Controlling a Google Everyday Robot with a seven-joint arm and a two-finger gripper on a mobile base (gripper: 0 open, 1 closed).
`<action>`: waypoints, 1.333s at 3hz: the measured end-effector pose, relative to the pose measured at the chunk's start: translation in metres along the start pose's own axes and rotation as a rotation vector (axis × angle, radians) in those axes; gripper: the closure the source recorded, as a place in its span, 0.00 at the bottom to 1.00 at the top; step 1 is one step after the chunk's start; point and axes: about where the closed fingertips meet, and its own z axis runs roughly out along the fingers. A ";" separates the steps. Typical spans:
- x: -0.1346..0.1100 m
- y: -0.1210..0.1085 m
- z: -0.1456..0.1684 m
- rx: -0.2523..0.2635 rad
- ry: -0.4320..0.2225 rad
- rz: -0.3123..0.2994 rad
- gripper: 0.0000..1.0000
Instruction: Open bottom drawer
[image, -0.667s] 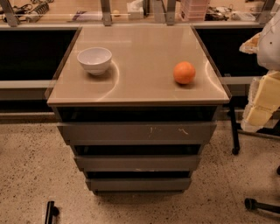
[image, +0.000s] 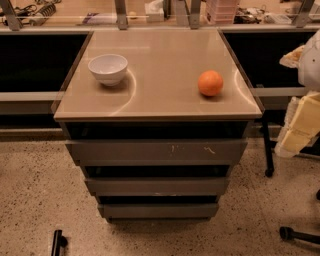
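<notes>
The bottom drawer (image: 158, 210) is the lowest and narrowest of three plain grey fronts on a small cabinet. It sits pushed in, with a dark gap above it. Above it are the middle drawer (image: 157, 186) and the wide top drawer (image: 156, 151), which has pale scratches. My gripper is in view. Its pale spread fingers show at the right edge, beside the cabinet and apart from it.
On the beige cabinet top (image: 160, 95) stand a white bowl (image: 108, 68) at the left and an orange (image: 210, 83) at the right. A black chair leg (image: 298, 234) and a black post (image: 268, 150) stand on the speckled floor to the right, and a black object (image: 57, 243) at the lower left.
</notes>
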 end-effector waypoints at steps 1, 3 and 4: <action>0.021 0.027 0.035 -0.007 -0.079 0.098 0.00; 0.052 0.065 0.120 -0.043 -0.214 0.282 0.00; 0.053 0.070 0.125 -0.045 -0.205 0.295 0.00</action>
